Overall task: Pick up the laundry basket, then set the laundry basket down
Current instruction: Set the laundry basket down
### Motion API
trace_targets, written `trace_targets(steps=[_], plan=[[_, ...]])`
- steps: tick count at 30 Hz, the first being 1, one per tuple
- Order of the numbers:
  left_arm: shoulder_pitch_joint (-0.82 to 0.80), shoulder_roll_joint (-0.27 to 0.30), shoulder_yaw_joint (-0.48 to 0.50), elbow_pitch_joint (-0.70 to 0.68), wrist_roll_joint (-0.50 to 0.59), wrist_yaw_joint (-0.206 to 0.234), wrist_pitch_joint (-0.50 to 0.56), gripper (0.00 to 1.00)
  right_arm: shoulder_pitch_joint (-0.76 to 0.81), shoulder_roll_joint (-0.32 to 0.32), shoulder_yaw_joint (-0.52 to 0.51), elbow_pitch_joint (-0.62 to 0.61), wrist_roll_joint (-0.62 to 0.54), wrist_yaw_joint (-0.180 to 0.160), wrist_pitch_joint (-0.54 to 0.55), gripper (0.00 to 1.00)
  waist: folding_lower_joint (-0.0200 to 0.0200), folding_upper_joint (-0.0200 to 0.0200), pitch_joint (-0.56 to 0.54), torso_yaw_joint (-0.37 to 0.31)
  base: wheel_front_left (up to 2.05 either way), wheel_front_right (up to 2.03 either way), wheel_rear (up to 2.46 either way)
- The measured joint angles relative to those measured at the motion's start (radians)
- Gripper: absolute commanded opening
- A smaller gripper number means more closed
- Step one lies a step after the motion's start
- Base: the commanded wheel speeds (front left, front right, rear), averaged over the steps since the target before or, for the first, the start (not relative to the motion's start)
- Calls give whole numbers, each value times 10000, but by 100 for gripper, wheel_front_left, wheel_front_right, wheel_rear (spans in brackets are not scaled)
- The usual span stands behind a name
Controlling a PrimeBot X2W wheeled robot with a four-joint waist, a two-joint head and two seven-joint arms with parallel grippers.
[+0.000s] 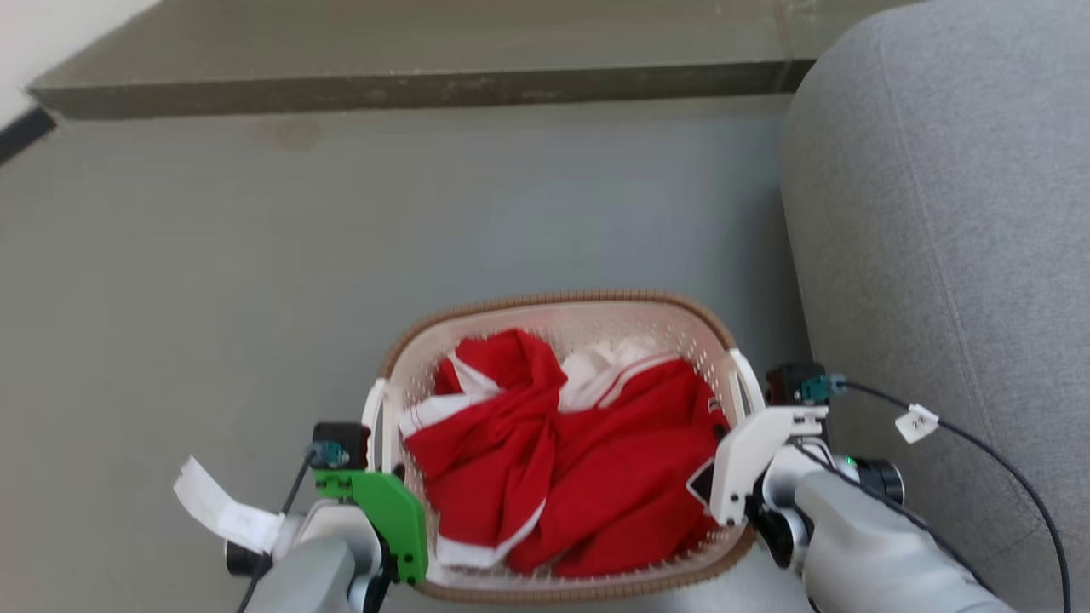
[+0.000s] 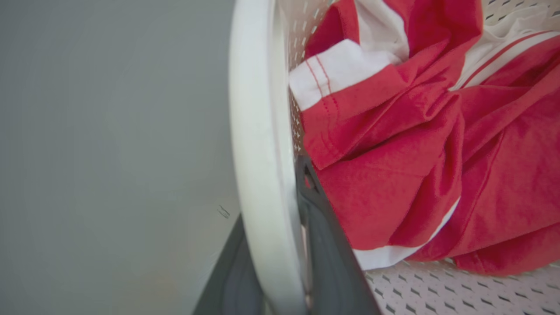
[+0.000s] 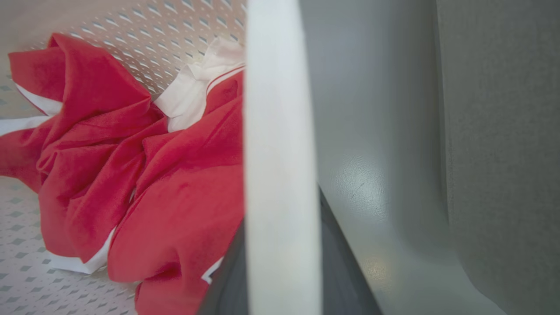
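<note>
Left claw (image 2: 273, 197) of mine is clamped on the laundry basket's white left handle (image 2: 258, 131). Seen from my left wrist, the handle runs upright between my two dark fingers (image 2: 328, 262). One finger lies outside it, over the grey floor (image 2: 109, 153). The other lies inside, against the perforated cream wall and close to the clothing. The jaws are only as far apart as the handle is thick.

Right claw (image 3: 280, 210) has the same kind of hold on the white right handle (image 3: 280, 109). From that wrist, the pale bar stands between my dark fingers (image 3: 341, 271), one on the clothing side and one on the floor side.

From my head, the laundry basket (image 1: 562, 311) sits low and central, between my two forearms. It is a rounded cream tub with a brown woven-look rim. A crumpled red garment with white trim (image 1: 579, 460) lies inside and covers most of the bottom. A green bracket (image 1: 387, 511) marks my left wrist. A white housing (image 1: 749, 451) marks my right wrist.

A grey upholstered seat (image 1: 954, 213) rises just beside the basket's right side, near my right arm. A dark, low ledge (image 1: 409, 85) crosses the far end of the floor, well apart from the basket. A white paper tag (image 1: 221, 511) hangs off my left arm, and a smaller one (image 1: 915, 423) hangs on the black cable by my right. I cannot tell whether the basket's base rests on the floor or hangs clear of it.
</note>
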Motion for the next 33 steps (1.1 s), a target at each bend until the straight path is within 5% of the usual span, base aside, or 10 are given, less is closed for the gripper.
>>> trace_targets(steps=[33], plan=[[-3214, 111, 222, -163, 198, 399, -625, 0, -3483, -155, -115, 115, -36, -334, -740, 0, 2, 0, 4502, 265, 0, 0, 0]])
